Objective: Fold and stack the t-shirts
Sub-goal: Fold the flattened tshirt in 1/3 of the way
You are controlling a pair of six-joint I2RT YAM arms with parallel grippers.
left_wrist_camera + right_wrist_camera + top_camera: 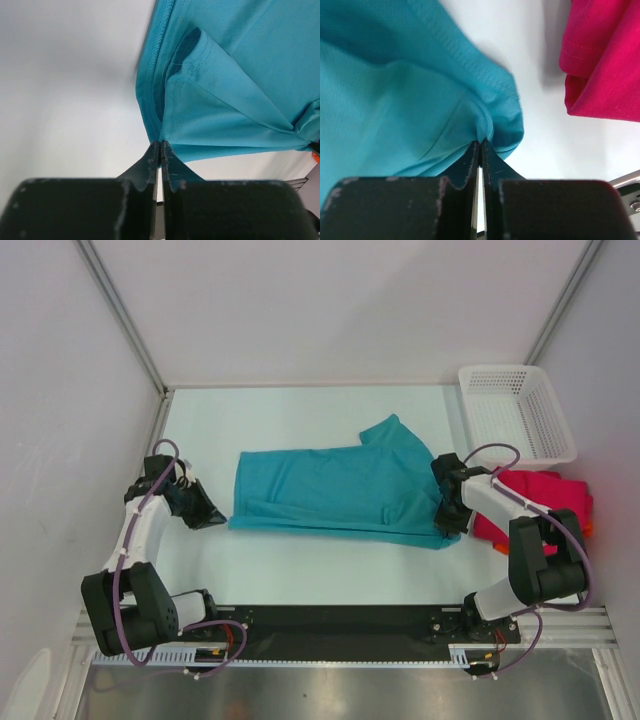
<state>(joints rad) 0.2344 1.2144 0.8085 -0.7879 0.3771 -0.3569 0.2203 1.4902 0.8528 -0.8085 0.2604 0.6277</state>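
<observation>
Left gripper: your fingers are pressed together, pinching the hem corner of the teal short-sleeved cloth t-shirt.
Right gripper: your fingers are closed tight on that shirt's bunched opposite end.
Teal shirt: lies spread flat between your two arms.
Crimson-pink cloth t-shirt: heaped just right of it.

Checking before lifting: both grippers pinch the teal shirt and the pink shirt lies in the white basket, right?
No: the top external view shows the pink shirt lying beside the white basket, not in it. Left gripper and right gripper do pinch the teal shirt.
</observation>
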